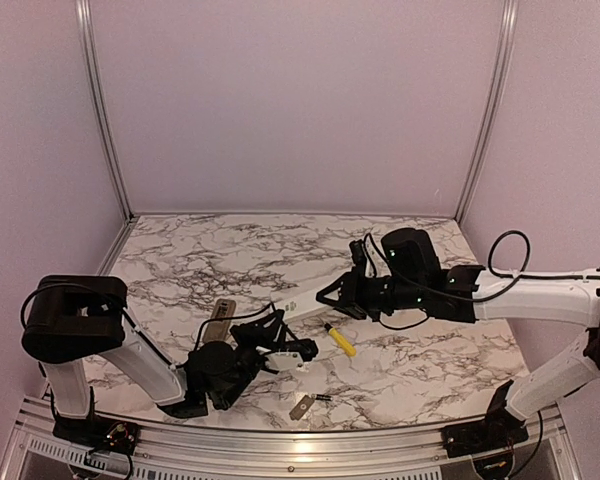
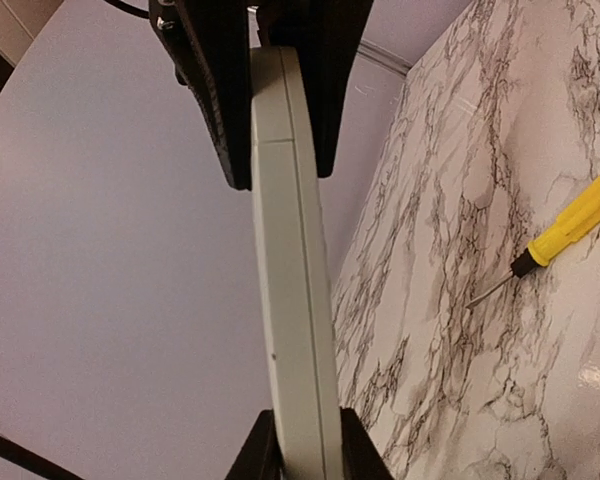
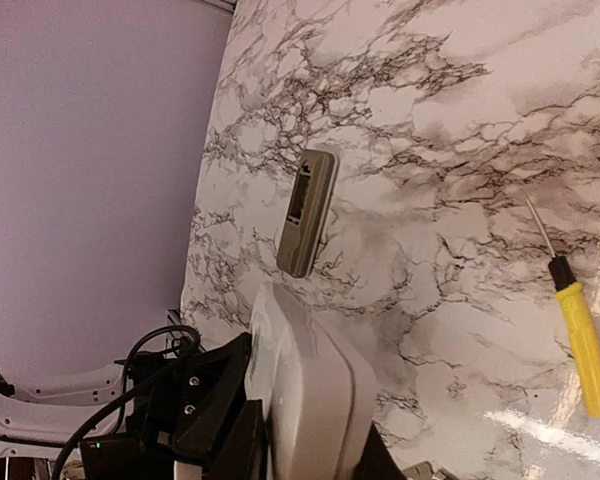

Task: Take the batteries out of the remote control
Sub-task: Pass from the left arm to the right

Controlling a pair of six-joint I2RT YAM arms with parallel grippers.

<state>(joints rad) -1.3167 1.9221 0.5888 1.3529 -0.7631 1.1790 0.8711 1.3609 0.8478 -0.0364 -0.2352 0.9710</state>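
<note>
A long white remote control (image 1: 308, 303) hangs above the marble table, held at both ends. My left gripper (image 2: 302, 440) is shut on its near end, with a black finger pressed against each side. My right gripper (image 3: 310, 445) is shut on the other end, and its black fingers (image 2: 220, 100) clamp the remote at the top of the left wrist view. A tiny dark slim piece (image 1: 324, 398), possibly one of the batteries, lies by the front edge. The remote's battery bay is turned away from every view.
A second, grey remote (image 1: 220, 318) (image 3: 307, 212) lies on the table near the left gripper. A yellow-handled screwdriver (image 1: 340, 340) (image 2: 570, 228) (image 3: 585, 345) lies below the right gripper. A flat grey cover plate (image 1: 301, 406) rests near the front edge.
</note>
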